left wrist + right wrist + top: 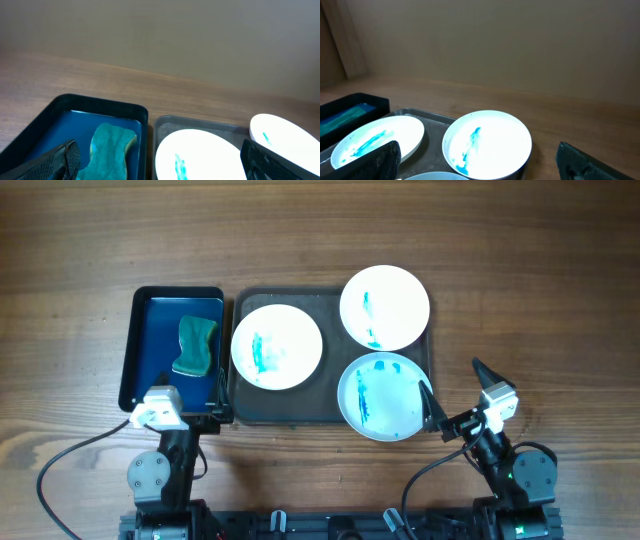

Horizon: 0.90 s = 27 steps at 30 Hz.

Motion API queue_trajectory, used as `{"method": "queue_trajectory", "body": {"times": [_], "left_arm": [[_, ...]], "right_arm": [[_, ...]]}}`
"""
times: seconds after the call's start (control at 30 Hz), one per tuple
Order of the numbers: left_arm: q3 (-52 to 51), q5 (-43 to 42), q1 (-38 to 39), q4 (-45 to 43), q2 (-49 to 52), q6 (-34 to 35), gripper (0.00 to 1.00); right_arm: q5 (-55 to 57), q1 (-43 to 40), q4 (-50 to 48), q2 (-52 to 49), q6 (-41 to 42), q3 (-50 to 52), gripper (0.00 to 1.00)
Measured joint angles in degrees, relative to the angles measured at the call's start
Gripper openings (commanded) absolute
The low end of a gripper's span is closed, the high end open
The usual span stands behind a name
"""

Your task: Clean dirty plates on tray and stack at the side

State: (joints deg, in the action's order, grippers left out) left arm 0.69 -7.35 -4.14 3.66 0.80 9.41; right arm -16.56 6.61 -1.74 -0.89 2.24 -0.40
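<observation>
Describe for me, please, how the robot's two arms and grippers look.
Both arms are black, each with a round grey joint housing near its base and a black cable looping away over the table. The left gripper and right gripper each carry a white block at the wrist and two black fingers with a finely textured surface.

This looks like a robotics lab test bench. A left robot arm (160, 470) and a right robot arm (520, 475) sit on a black frame at the near edge of a bare wood-plank surface (80, 240). Black cables (50, 470) loop beside them. A plain beige wall (160, 30) stands behind. White plates (277, 347) carry bright teal streaks.
</observation>
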Motion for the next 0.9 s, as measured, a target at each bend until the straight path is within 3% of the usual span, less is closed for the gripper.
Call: {"method": "queue_trajectory", "body": {"times": [0.3,0.47,0.63,0.9], "left_arm": [[0.87,-0.02,0.0,-3.52,0.42,11.69,1.0],[9.27,-0.07,0.0,1.36,7.69,13.0,1.0],[25.4,-0.28,0.0,14.6,23.32,11.45,1.0],[64.11,-0.5,0.0,48.39,61.09,7.32,1.0]], "right_arm": [[-7.15,0.0,0.52,-4.92,3.1,-0.57,1.0],[-10.1,0.0,2.12,-18.88,4.2,-11.23,1.0],[-12.55,0.07,16.11,-39.21,4.63,-32.68,1.0],[-13.49,0.07,47.98,-73.22,2.84,-68.24,1.0]]}}
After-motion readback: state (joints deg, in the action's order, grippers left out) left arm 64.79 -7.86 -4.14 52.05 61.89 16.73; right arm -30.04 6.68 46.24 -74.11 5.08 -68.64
